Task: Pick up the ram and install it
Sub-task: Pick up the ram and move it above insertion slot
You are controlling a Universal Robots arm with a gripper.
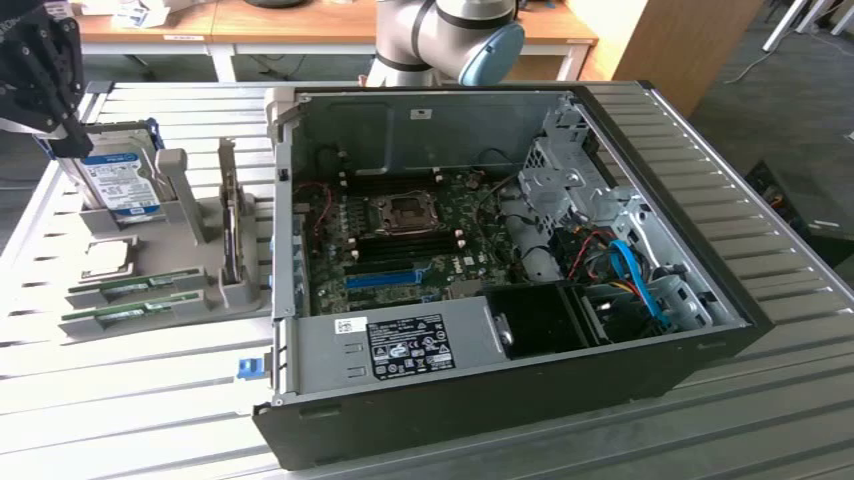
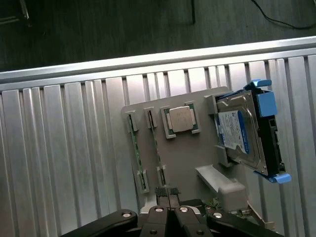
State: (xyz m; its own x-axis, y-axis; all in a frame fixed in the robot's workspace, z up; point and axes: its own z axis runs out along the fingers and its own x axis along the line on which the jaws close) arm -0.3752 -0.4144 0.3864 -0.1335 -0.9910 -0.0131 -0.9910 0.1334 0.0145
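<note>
Two green ram sticks (image 2: 137, 148) (image 2: 156, 143) stand on edge in slots of a grey holder (image 2: 185, 158). In the exterior view they lie at that view's lower left (image 1: 134, 290) (image 1: 127, 316). My gripper (image 2: 168, 193) hangs above the holder, its fingers pressed together with nothing between them. In the exterior view the black gripper (image 1: 56, 135) is high at the left, over the hard drive (image 1: 118, 180) and apart from the ram. The open computer case (image 1: 534, 330) shows its motherboard with dark memory slots (image 1: 400, 243).
A silver processor chip (image 2: 180, 120) sits in the holder beside the ram. The blue-labelled hard drive (image 2: 242, 131) stands in a bracket at the holder's end. A card (image 1: 238, 235) stands upright between holder and case. All rest on a ribbed metal table (image 1: 134, 400).
</note>
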